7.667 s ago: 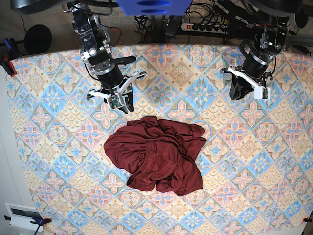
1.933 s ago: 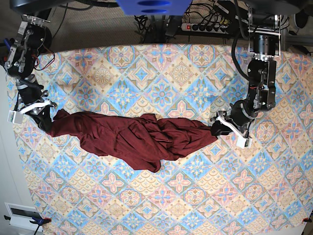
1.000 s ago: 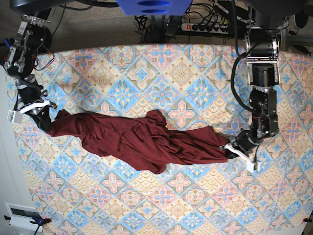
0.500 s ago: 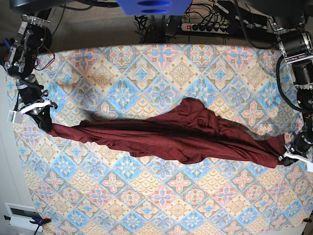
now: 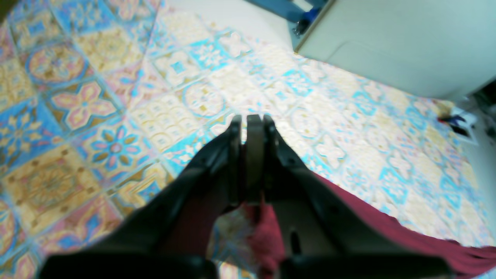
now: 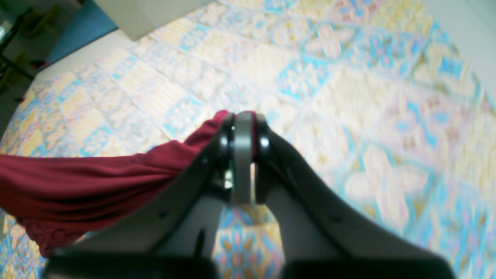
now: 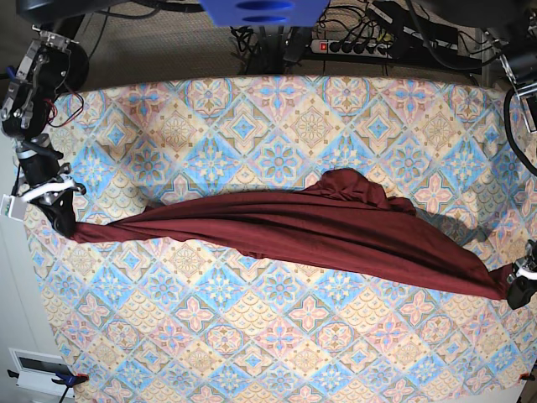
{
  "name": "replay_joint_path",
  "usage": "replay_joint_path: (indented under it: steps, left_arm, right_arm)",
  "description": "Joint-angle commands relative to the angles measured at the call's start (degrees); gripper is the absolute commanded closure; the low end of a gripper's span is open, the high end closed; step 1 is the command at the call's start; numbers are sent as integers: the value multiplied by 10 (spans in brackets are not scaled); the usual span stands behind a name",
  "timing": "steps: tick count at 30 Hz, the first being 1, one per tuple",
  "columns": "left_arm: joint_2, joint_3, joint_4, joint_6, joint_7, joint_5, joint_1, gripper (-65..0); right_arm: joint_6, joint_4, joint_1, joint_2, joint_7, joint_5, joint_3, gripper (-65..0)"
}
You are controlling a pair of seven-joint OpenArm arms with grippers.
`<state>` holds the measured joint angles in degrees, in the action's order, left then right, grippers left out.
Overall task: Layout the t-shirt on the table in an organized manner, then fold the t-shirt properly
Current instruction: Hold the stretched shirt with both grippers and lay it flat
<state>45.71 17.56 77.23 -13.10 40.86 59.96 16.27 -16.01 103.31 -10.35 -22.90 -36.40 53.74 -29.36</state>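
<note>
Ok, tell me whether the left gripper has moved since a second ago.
Yes. The left gripper, shut on the t-shirt, has pulled outward toward the table's side edge in the base view.

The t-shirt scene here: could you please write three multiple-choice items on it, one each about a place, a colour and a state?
1. Where does the t-shirt lie?
A. bunched at the far edge
B. stretched across the table from side to side
C. hanging off the near edge

2. What colour is it?
A. dark maroon
B. navy
C. white

3. How do the grippers stand?
A. both open
B. only the left shut
C. both shut on the cloth

Answers:
1 B, the base view shows it spanning between the two arms.
2 A, all views show maroon.
3 C, the left gripper and the right gripper each pinch fabric.
</note>
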Motion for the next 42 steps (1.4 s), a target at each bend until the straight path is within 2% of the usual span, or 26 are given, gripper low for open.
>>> replay_joint_path:
  steps: [1, 3, 4, 11, 15, 18, 22, 25, 28, 30, 34, 38, 42]
  left_arm:
    - [13, 15, 5, 1, -16, 1, 12, 0]
    - [2, 23, 5, 2, -17, -22, 13, 0]
    - [0, 23, 4, 2, -18, -39, 13, 0]
    - [-34, 24, -61, 2, -20, -146, 35, 0]
    - [-47, 31, -63, 3, -51, -186, 29, 0]
    - [-59, 27, -63, 3, -43, -206, 28, 0]
    - [-65, 25, -62, 3, -20, -204, 5, -1]
    - [-80, -2, -62, 3, -20, -208, 4, -34]
    - [-81, -13, -64, 7, -22, -209, 4, -124]
    - [-96, -13, -64, 8, -22, -209, 4, -195]
    - [-117, -13, -63, 3, -19, -207, 3, -292]
    - [-124, -52, -59, 2, -5, -203, -15, -302]
    - [-124, -102, -4, 2, -5, -202, -50, -302]
  right_arm:
    - [-21, -2, 30, -9, 18, 6, 17, 0]
    - [-49, -30, 76, -12, 18, 6, 52, 0]
    - [-51, -42, 98, -19, 18, 6, 68, 0]
    - [-52, -195, 234, -23, 18, 5, 173, 0]
    - [-52, -264, 310, -22, 18, 1, 211, 0]
    - [-52, -281, 340, -22, 19, -38, 217, 0]
    - [-52, -266, 341, -22, 23, -46, 216, 0]
    - [-52, -259, 340, -26, 59, -47, 208, 0]
    - [-52, -259, 340, -40, 67, -48, 164, 0]
    - [-52, -259, 340, -53, 67, -47, 139, 0]
    - [-52, -258, 340, -67, 67, -46, 128, 0]
    - [-52, -254, 314, -74, 70, -46, 127, 0]
    - [-52, -210, 266, -72, 70, -47, 114, 0]
